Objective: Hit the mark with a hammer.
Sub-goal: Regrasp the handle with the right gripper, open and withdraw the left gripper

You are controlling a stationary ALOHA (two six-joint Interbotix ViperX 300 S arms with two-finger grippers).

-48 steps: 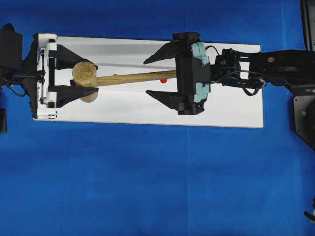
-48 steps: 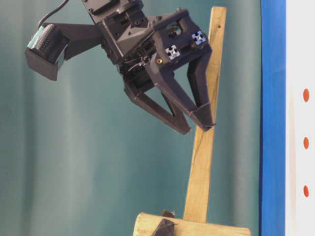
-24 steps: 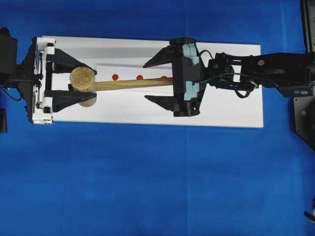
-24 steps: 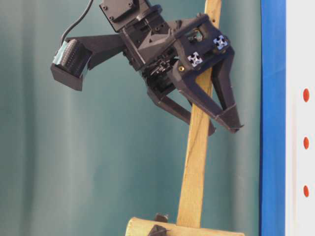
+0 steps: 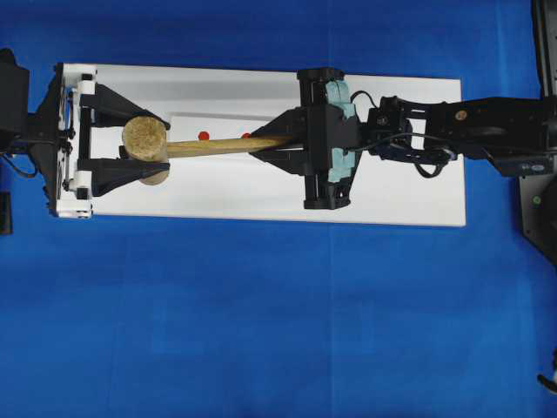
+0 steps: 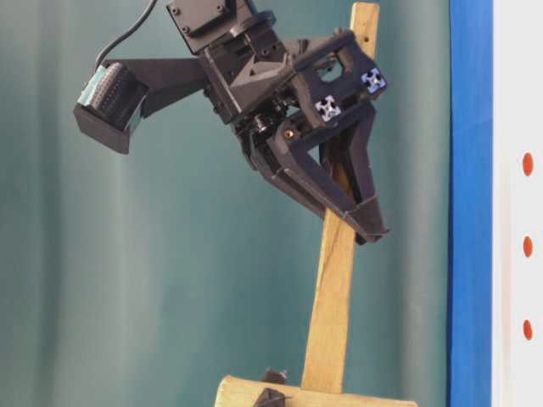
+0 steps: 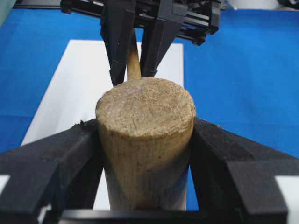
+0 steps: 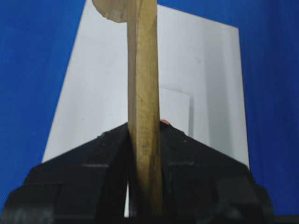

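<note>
Hammer (image 5: pixel 204 146) | head in left pincer (image 5: pixel 139 150) | handle in right pincer (image 5: pixel 277 146)

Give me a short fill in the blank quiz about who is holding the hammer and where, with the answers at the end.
1. The left gripper clamps the hammer by its ____.
2. The right gripper is shut on the hammer's ____.
3. The dots on the white board are coloured ____.
4. The cloth under the white board is coloured ____.

Missing words: head; handle; red; blue
</note>
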